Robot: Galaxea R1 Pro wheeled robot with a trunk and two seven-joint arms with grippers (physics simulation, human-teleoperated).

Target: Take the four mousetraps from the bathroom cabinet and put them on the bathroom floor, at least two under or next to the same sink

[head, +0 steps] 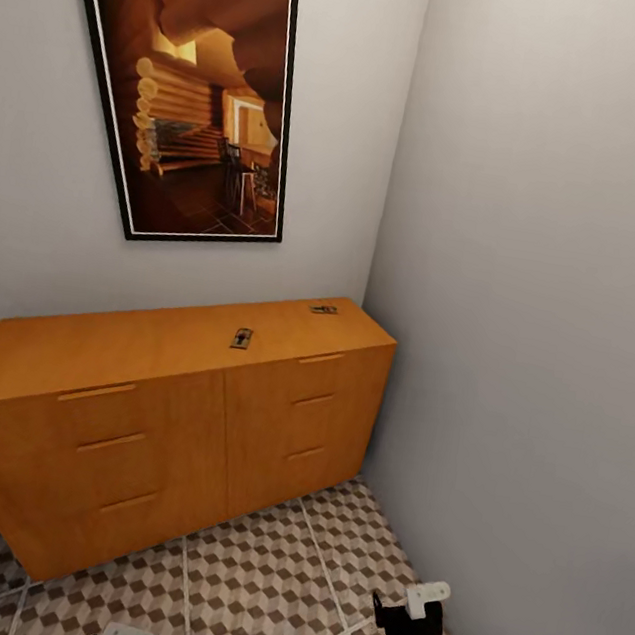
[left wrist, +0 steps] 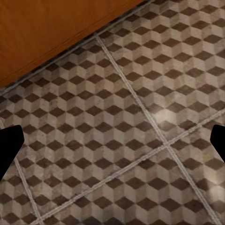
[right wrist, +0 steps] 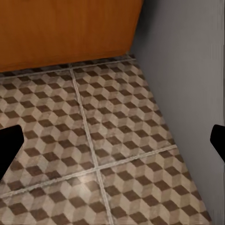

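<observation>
Both claws empty and spread wide. In the left wrist view we see the left claw (left wrist: 112,140) as dark fingertips (left wrist: 10,145) at the two frame edges, nothing but bathroom floor (left wrist: 122,140) between them. Same for the right claw (right wrist: 112,143): tips far apart over tile, wall (right wrist: 187,70) close alongside. In the head view the right claw (head: 414,614) hangs low at near right, and a white bit of the left arm pokes in at the near edge. We read that as arms parked low for driving, not reaching.

Further out: the cabinet (head: 172,418) stands against the far wall, its right end tight in the corner, all drawers closed. Two mousetraps lie flat on its top: one (head: 242,338) near the middle by the front edge, the other (head: 324,309) toward the far right. They're in easy reach from above. We can't see the other two here. A framed picture (head: 188,87) hangs above.

Our judgement: approach phase, with no trap picked yet. Next we close in and raise an arm over the top. The right wall crowds the right arm, so the left may suit the middle trap.
</observation>
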